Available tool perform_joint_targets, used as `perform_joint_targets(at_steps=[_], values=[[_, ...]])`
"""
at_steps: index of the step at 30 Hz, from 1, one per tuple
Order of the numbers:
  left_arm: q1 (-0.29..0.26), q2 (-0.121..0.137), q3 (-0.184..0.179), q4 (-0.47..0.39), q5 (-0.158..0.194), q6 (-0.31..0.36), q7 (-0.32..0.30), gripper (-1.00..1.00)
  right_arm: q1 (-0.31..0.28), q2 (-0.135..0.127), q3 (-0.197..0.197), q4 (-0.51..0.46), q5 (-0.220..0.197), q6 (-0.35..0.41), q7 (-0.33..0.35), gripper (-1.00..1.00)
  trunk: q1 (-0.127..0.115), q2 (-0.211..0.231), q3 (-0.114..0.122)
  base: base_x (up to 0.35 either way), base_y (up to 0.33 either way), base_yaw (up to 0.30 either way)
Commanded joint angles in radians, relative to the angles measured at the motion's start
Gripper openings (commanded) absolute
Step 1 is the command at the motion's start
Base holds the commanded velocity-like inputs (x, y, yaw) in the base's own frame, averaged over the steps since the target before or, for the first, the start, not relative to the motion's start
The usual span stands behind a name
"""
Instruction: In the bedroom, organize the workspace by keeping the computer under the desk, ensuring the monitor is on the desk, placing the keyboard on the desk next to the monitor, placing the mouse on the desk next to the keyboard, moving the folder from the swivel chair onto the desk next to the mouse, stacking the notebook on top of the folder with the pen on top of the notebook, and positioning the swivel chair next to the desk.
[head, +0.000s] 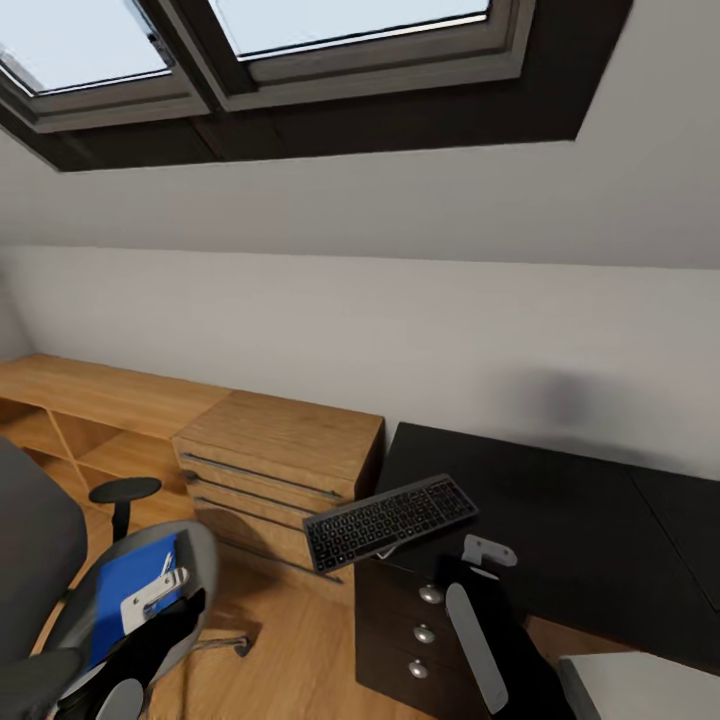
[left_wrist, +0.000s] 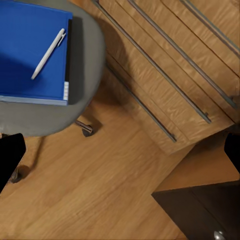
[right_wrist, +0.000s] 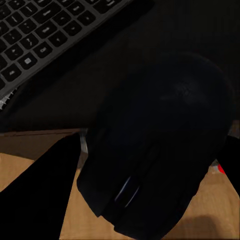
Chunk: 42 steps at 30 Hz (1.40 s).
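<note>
While the right gripper (right_wrist: 150, 165) holds the black mouse (right_wrist: 160, 150) between its fingers, the keyboard (head: 390, 521) overhangs the desk's (head: 560, 520) left edge — a nudge could tip it off.

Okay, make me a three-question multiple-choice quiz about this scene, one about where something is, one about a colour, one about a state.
1. Where does the pen lie?
A. on the folder
B. on the floor
C. on the desk

2. What colour is the folder?
A. red
B. blue
C. green

3. How does the keyboard sit?
A. fully on the desk
B. on the swivel chair
C. sticking out past the desk's edge

Answers: 1 A, the white pen rests on the folder's cover. 2 B, its cover is bright blue. 3 C, one end overhangs toward the wooden drawer chest.
</note>
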Motion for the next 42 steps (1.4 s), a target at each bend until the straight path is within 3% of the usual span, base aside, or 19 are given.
perform_joint_targets(at_steps=[1,17,23,30,37,42], values=[[0.0,0.001,-0.002,-0.002,0.008,0.001,0.009,1.0,-0.001,-0.001,0.002,0.006,-0.008,-0.003,-0.008,-1.0,0.0,-0.001,-0.002,0.001,0.0,0.241],[0.0,0.001,-0.01,-0.001,0.008,0.001,0.006,1.0,-0.002,-0.021,0.0,0.018,-0.006,-0.041,-0.007,-1.0,0.0,-0.001,-0.011,0.115,0.0,0.143],[0.0,0.001,-0.011,-0.001,0.009,0.001,0.006,1.0,-0.006,-0.056,-0.002,0.061,-0.008,-0.062,0.003,-1.0,0.0,-0.001,-0.011,0.047,0.0,0.003],[0.0,0.0,-0.011,-0.001,0.009,0.001,0.006,1.0,-0.034,-0.095,-0.005,0.175,-0.01,-0.106,0.044,-1.0,0.0,-0.001,-0.011,0.004,0.0,0.0],[0.0,-0.001,-0.011,-0.001,0.008,0.001,0.006,1.0,-0.104,-0.111,-0.005,0.325,-0.007,-0.176,0.067,-1.0,0.0,-0.001,-0.011,0.0,0.0,0.0],[0.0,-0.001,-0.023,-0.001,0.009,0.001,0.006,1.0,-0.192,-0.134,-0.005,0.507,-0.006,-0.245,0.127,-1.0,0.0,-0.001,-0.011,0.0,0.0,0.0]])
